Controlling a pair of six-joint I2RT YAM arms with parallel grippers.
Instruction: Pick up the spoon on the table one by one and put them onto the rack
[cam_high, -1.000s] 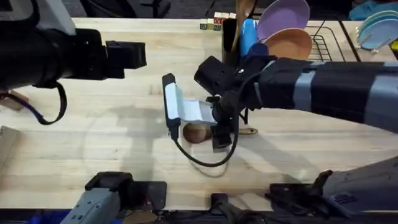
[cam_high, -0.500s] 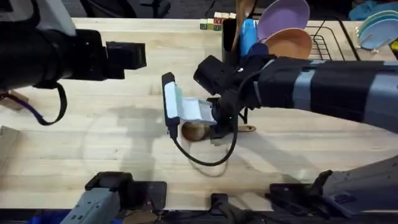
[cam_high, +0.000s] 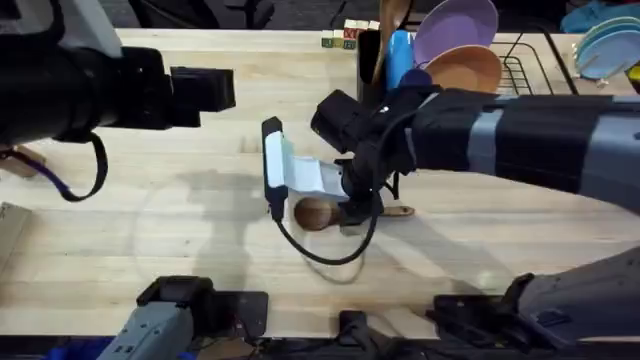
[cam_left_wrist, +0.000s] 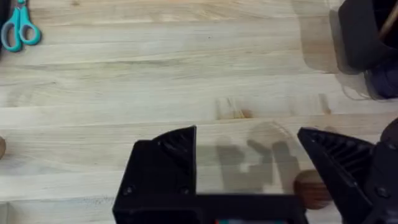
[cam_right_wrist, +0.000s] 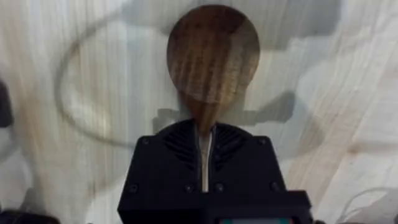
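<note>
Now spoon (cam_high: 318, 212) flat, bowl left, handle right.

Right arm stretched across to mid-table, right gripper (cam_right_wrist: 205, 152) down low, fingers clamped together. Left arm raised near the table's left edge — left gripper (cam_left_wrist: 249, 165) seemingly spread wide.

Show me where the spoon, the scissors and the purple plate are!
spoon (cam_right_wrist: 212, 53), right wrist view, on the middle of its dark round bowl.
scissors (cam_left_wrist: 20, 28), left wrist view, on the teal handles.
purple plate (cam_high: 458, 25), overhead view, on its face, standing in the rack.
</note>
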